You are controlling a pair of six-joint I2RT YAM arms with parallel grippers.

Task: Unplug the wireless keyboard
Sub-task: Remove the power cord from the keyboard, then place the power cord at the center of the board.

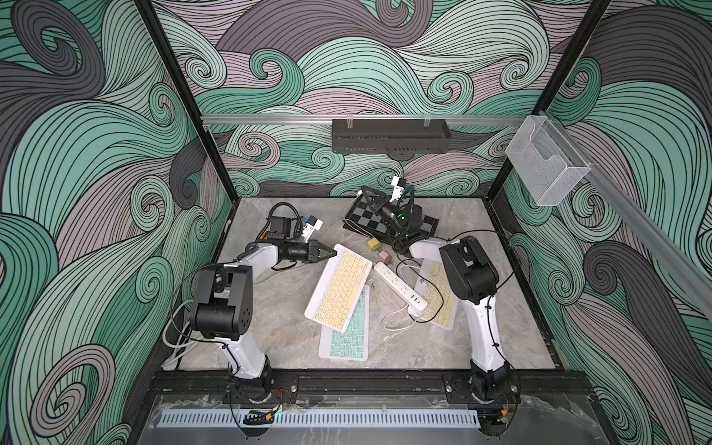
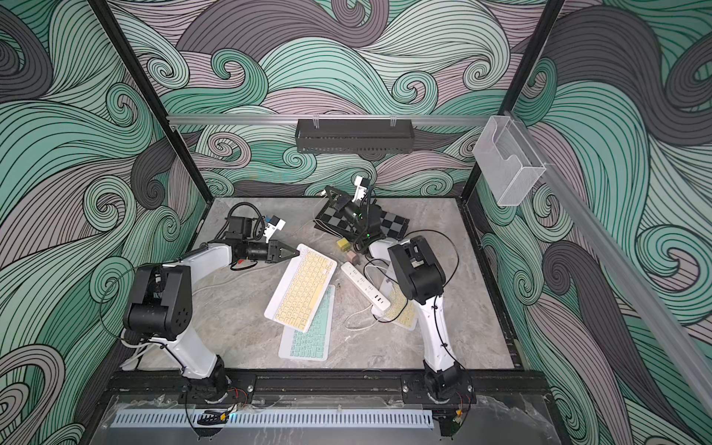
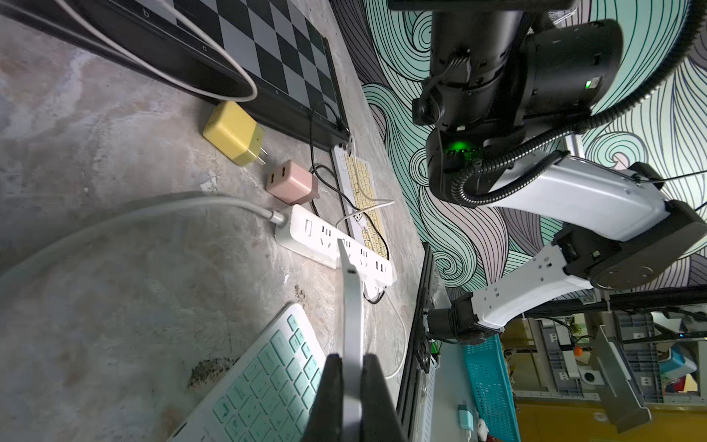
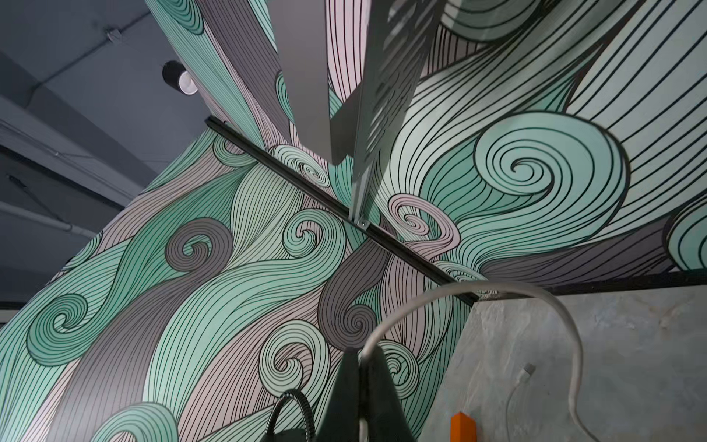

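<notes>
left fingers (image 3: 329,402) tight on keyboard (image 3: 352,302)

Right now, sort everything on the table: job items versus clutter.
Job: yellow keyboard, clamped at its edge by left pincer; white cable, held in right pincer.
Lying about: mint keyboard, second yellow keyboard, power strip (cable link unclear), yellow charger, pink charger, chessboard.

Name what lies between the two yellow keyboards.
A white power strip lies between the left yellow keyboard and the right yellow keyboard, seen in both top views.
</notes>
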